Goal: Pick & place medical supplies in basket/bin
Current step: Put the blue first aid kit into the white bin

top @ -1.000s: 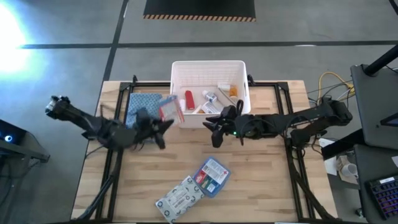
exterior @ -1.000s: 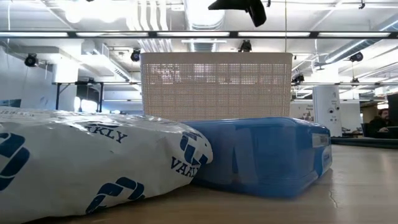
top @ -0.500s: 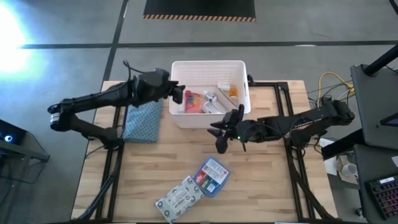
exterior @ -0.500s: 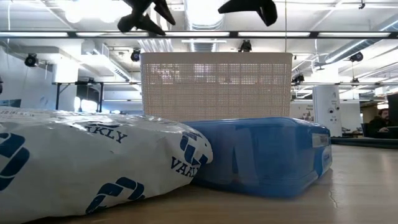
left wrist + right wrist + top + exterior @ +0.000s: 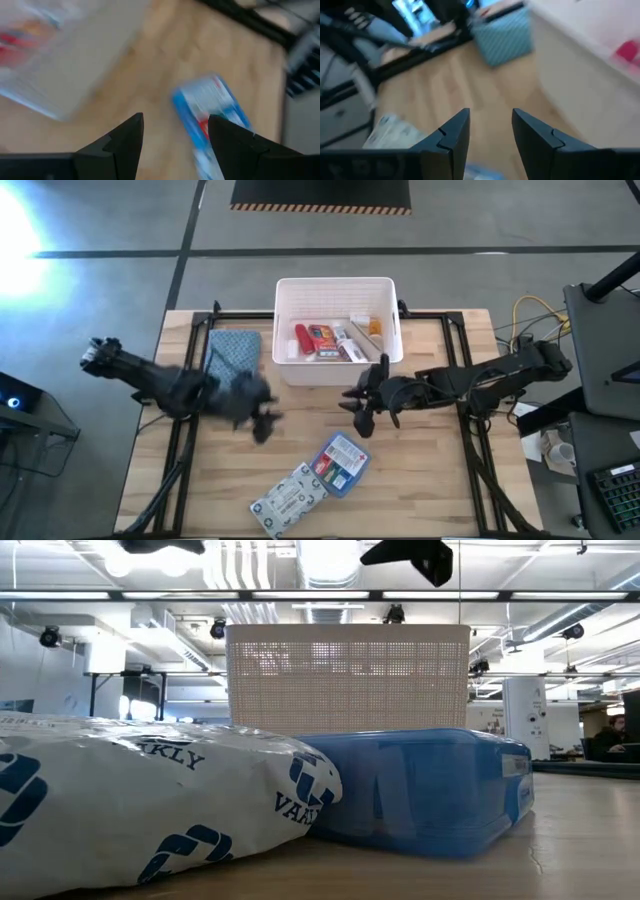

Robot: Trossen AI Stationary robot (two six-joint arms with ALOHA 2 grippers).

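Left hand wide and empty over the desk; right hand narrowly parted, empty; blue-red packet looks light, stiff; pinch its short edges.

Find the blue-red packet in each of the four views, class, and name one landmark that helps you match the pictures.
High view: blue-red packet, near table edge, beside the patterned flat pack.
Low view: centre foreground, before the white bin.
Left wrist view: beyond the open left claw, at.
Right wrist view: cannot tell.
Shared landmark: the white bin.
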